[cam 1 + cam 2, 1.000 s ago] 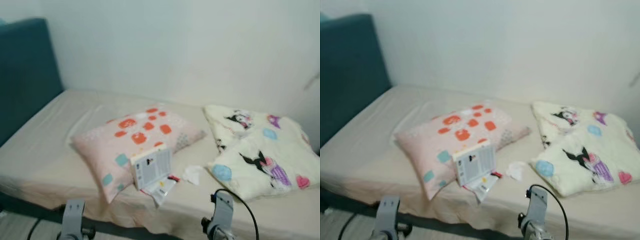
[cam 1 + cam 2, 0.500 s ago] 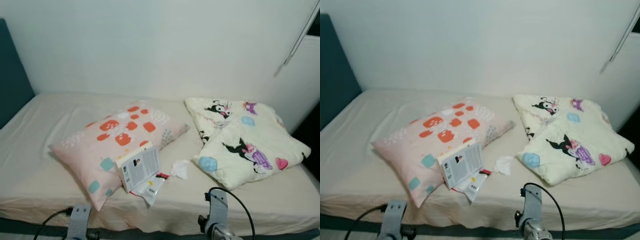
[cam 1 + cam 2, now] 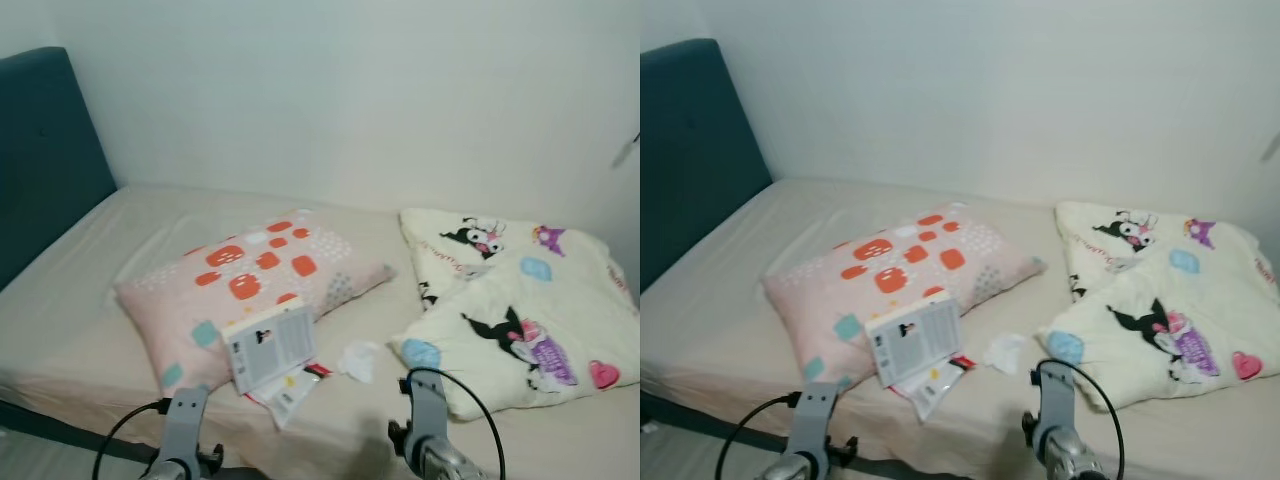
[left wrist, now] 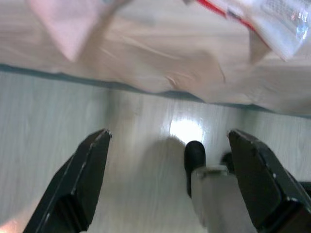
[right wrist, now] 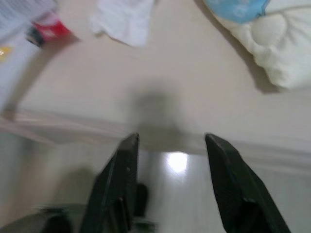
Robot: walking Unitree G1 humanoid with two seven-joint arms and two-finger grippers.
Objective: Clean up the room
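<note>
On the beige bed (image 3: 90, 320) lies a pink pillow (image 3: 250, 280) with orange and teal patches. A white booklet (image 3: 268, 345) leans against its front, with a white and red packet (image 3: 290, 392) under it near the bed's edge. A crumpled tissue (image 3: 358, 360) sits just right of them. A cream cartoon-print blanket (image 3: 520, 320) lies bunched on the right. My left gripper (image 4: 167, 133) is open above the floor, below the overhanging packet (image 4: 272, 19). My right gripper (image 5: 171, 138) is open at the bed's front edge, short of the tissue (image 5: 124, 19) and the blanket's corner (image 5: 262, 29).
A teal headboard (image 3: 45, 150) rises at the left and a white wall runs behind the bed. The dark bed frame (image 3: 60, 428) runs along the front. Pale wooden floor (image 4: 121, 194) lies under both grippers. My two silver wrists (image 3: 185, 440) show low in the head views.
The camera has swung back to the left, so the headboard shows again and the blanket sits further right. The things on the bed lie as before.
</note>
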